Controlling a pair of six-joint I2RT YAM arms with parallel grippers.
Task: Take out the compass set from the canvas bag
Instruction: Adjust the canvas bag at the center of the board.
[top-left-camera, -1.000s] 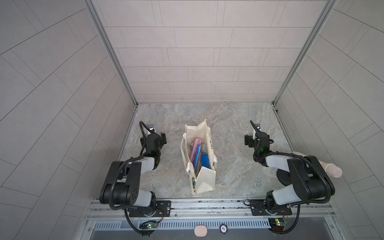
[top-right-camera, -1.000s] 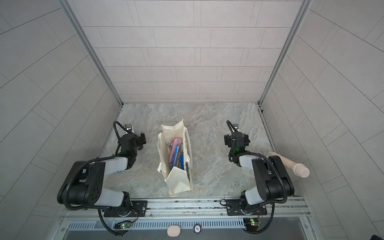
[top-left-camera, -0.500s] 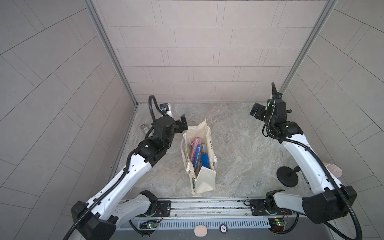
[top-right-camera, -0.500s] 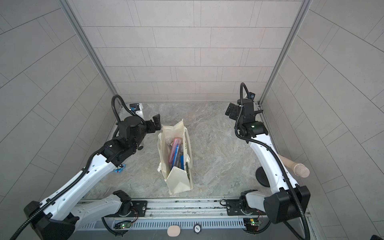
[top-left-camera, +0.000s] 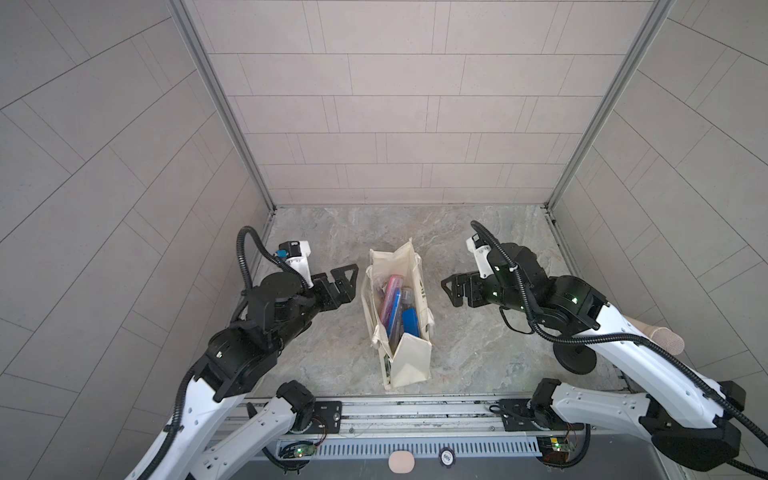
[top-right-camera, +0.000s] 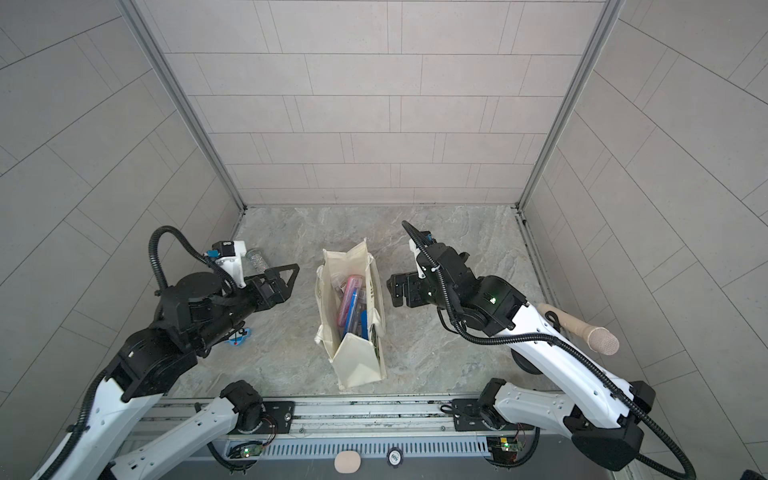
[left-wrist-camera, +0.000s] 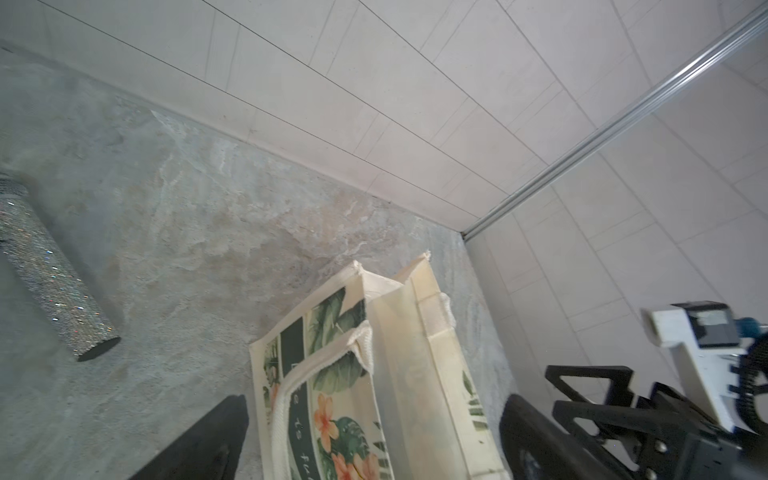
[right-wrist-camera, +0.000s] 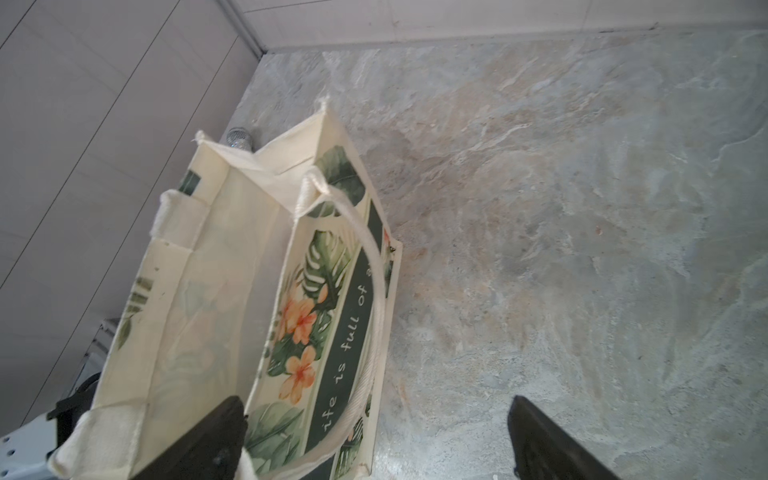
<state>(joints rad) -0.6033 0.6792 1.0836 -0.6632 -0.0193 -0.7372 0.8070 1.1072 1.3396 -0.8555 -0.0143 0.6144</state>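
Note:
The canvas bag (top-left-camera: 409, 361) (top-right-camera: 359, 361) stands upright mid-table with its mouth open upward; its leaf-and-flower print shows in the wrist views (left-wrist-camera: 332, 374) (right-wrist-camera: 316, 299). Inside lie a pink case (top-left-camera: 390, 299), a blue item (top-left-camera: 409, 322) and some clear packaging. Which of them is the compass set I cannot tell. My left gripper (top-left-camera: 349, 284) (top-right-camera: 289, 284) (left-wrist-camera: 374, 415) hovers open just left of the bag's rim. My right gripper (top-left-camera: 449, 293) (top-right-camera: 392, 293) (right-wrist-camera: 376, 411) hovers open just right of it. Neither touches the bag, and both are empty.
A glittery silver cylinder (top-right-camera: 257, 259) (left-wrist-camera: 54, 282) lies at the far left near the wall. A small blue object (top-right-camera: 239, 338) sits under the left arm. A beige roller (top-right-camera: 582, 328) on a black round base (top-left-camera: 575, 359) stands at the right. Tiled walls enclose three sides.
Both arms have unfolded from their low rest poses by the rail. The grippers have swung in to flank the bag's mouth. The bag has not moved.

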